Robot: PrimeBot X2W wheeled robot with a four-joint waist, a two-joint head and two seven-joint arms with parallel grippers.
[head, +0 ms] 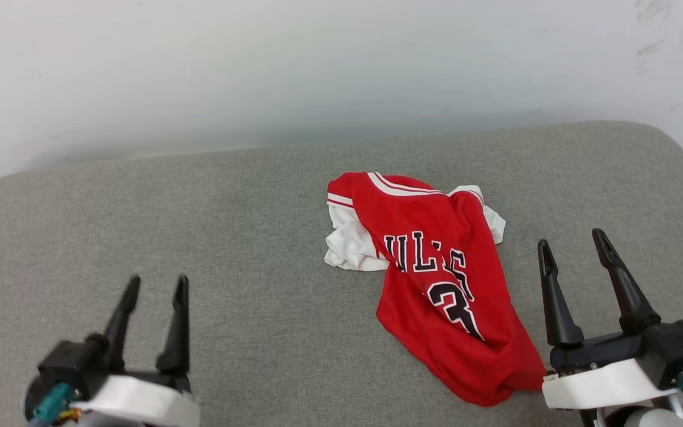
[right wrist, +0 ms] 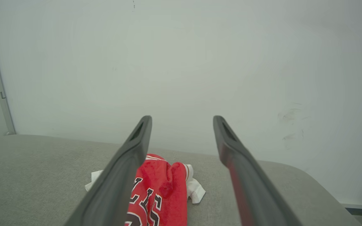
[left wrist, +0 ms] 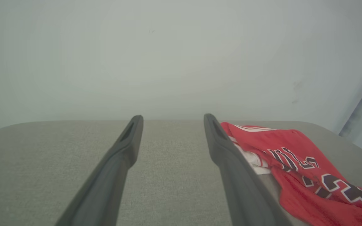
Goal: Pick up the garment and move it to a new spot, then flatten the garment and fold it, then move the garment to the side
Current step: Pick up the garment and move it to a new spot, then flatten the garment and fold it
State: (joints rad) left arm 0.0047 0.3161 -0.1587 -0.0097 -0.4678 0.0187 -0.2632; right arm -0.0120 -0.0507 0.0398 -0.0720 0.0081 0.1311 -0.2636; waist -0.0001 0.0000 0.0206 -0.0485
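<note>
Head view gives you a grey cushion [head: 229, 207] with its left half bare, the garment [head: 436, 279] crumpled right of centre, well in from the far edge, then your left gripper [head: 158, 279] and right gripper [head: 573, 236] both spread wide, right one just beside the hem.

Bright, even, diffuse light; shadows faint; left tool [head: 159, 280] blurred; wrist views hazy
</note>
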